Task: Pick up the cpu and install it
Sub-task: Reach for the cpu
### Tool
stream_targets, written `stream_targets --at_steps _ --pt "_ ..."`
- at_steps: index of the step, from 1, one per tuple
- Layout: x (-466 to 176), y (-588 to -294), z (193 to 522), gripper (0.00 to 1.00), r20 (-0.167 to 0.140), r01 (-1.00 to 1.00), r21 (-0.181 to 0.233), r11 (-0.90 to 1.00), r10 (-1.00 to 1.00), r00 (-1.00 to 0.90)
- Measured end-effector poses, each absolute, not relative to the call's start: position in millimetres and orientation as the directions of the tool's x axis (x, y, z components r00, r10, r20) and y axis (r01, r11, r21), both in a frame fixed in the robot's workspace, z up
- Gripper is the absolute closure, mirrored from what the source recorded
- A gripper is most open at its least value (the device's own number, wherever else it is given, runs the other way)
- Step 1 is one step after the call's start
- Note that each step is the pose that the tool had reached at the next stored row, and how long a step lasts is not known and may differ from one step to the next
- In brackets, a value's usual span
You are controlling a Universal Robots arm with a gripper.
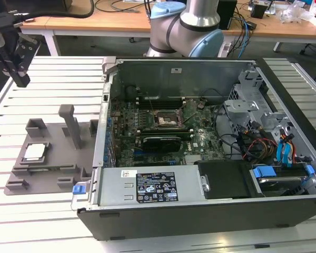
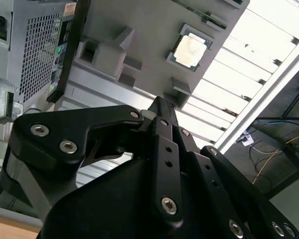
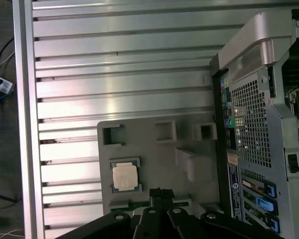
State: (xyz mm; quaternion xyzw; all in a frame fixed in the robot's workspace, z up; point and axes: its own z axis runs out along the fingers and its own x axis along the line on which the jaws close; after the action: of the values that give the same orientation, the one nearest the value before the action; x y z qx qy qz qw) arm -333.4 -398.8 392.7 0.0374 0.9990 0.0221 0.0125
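Cpu (image 3: 124,177) rests in tray (image 3: 157,158), apart from jaws.

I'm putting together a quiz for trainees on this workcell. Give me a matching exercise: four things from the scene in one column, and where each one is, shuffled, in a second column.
Things
1. cpu
2. hand
3. motherboard socket
4. grey fixture tray

Places
a. inside the open computer case
b. flat on the slatted table, beside the case
c. seated in a recess of the tray
d. raised off the table, shut, holding nothing

Pairs: 1-c, 2-d, 3-a, 4-b
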Motion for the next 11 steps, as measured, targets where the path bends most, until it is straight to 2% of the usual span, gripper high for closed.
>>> stream_targets --at_steps 11 --pt "-366.6 -398.8 391.9 0.89 -0.023 0.074 0.045 0.996 0.075 -0.997"
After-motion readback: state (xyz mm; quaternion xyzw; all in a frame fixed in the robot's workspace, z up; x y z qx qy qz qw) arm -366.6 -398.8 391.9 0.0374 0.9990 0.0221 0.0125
